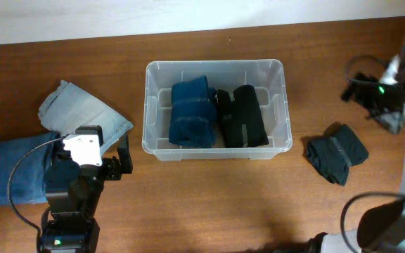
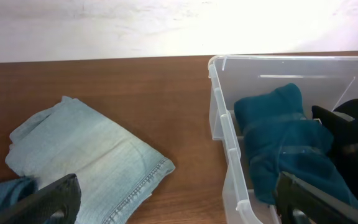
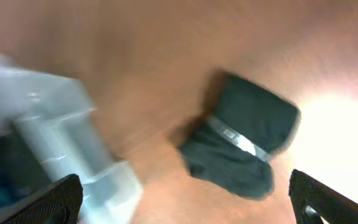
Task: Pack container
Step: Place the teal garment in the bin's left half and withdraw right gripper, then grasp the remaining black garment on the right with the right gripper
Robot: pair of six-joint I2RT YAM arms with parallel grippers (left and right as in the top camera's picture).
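The clear plastic container (image 1: 152, 105) stands at the table's middle, holding a rolled blue garment (image 1: 192, 112) and a rolled black garment (image 1: 243, 116). It also shows in the left wrist view (image 2: 225, 134) and, blurred, in the right wrist view (image 3: 55, 149). A dark grey rolled garment (image 1: 337, 152) lies on the table right of the container, seen blurred in the right wrist view (image 3: 244, 146). My left gripper (image 1: 111, 158) is open and empty left of the container, beside folded light denim (image 1: 83, 112). My right gripper (image 1: 361, 88) is open and empty at the far right.
Folded blue jeans (image 1: 9, 172) lie at the left edge under my left arm. The light denim piece shows in the left wrist view (image 2: 86, 155). A cable loops at the lower right (image 1: 350, 211).
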